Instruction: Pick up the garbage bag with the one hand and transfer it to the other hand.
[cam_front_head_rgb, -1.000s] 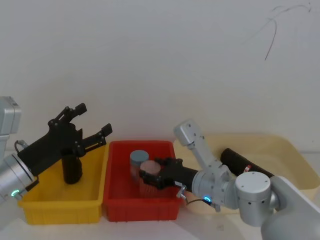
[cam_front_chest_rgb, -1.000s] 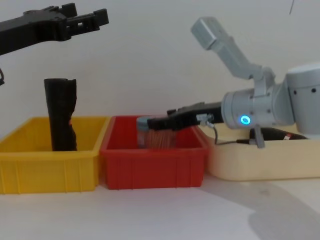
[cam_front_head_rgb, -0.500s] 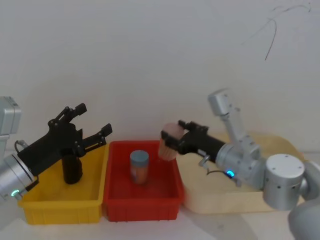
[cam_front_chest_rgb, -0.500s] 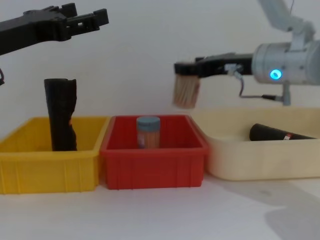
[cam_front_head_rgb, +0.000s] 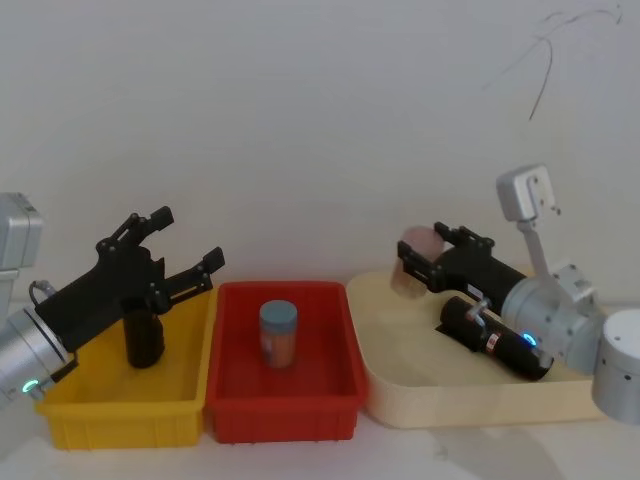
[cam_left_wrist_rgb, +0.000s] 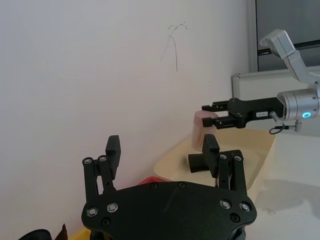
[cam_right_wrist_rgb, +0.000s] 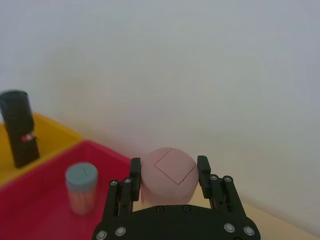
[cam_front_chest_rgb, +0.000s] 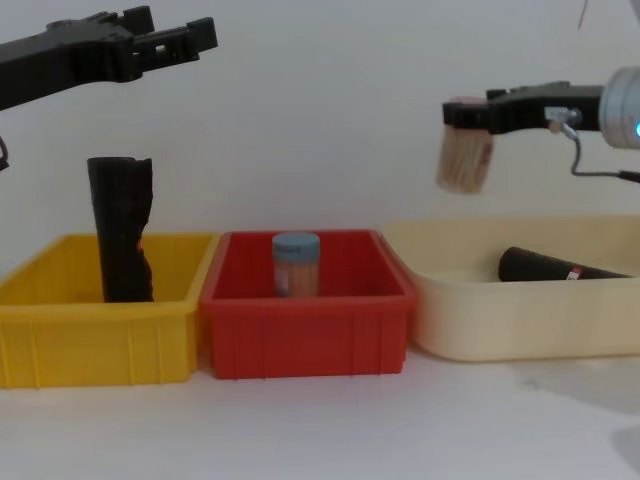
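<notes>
Two garbage bags sat apart — one upright in the yellow bin (cam_front_head_rgb: 60, 425), the garbage bag (cam_front_head_rgb: 495, 338) lying in the cream tray (cam_front_head_rgb: 470, 405). Right gripper (cam_front_head_rgb: 418, 262) clamped a pink-lidded jar (cam_front_chest_rgb: 464, 152) high above the tray's left rim; left gripper (cam_front_head_rgb: 185, 245) hovered, fingers apart.

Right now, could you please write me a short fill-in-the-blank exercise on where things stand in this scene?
1. The right gripper is shut on the jar with the ____ lid.
2. The blue-lidded jar stands in the ____ bin.
3. One garbage bag stands upright in the ____ bin.
4. The left gripper hovers above it with its jaws ____.

Missing words: pink; red; yellow; open
</notes>
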